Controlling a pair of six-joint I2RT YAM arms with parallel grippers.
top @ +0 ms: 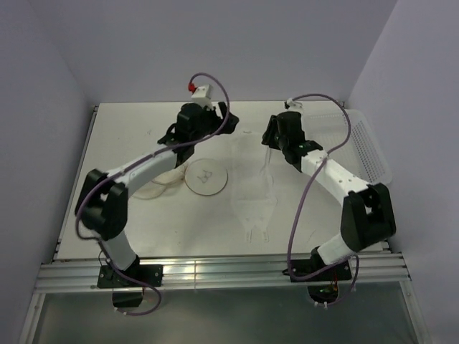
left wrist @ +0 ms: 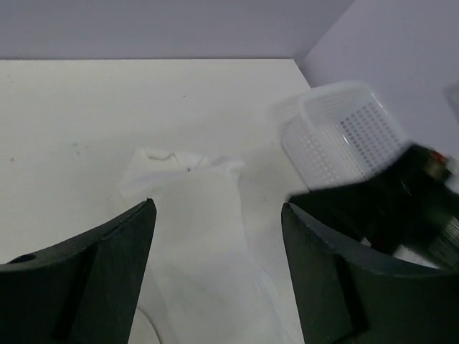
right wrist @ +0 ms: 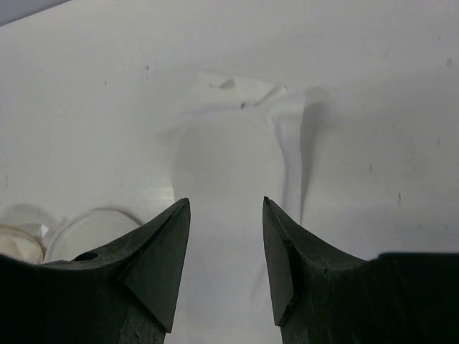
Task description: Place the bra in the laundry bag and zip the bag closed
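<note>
The white bra (top: 254, 188) lies flat and stretched out along the middle of the table, hard to tell from the white top. It also shows in the left wrist view (left wrist: 192, 208) and the right wrist view (right wrist: 224, 154). The laundry bag (top: 206, 177) lies left of it, its tan-rimmed round face with the black bra symbol up and its mesh spread to the left. An edge of the bag shows in the right wrist view (right wrist: 86, 228). My left gripper (top: 228, 125) (left wrist: 219, 205) is open and empty over the bra's far end. My right gripper (top: 267, 141) (right wrist: 226, 202) is open and empty over the same end from the right.
A white perforated plastic basket (top: 362, 147) stands at the right edge of the table and also shows in the left wrist view (left wrist: 343, 132). The two grippers are close together near the back of the table. Grey walls close in the back and sides.
</note>
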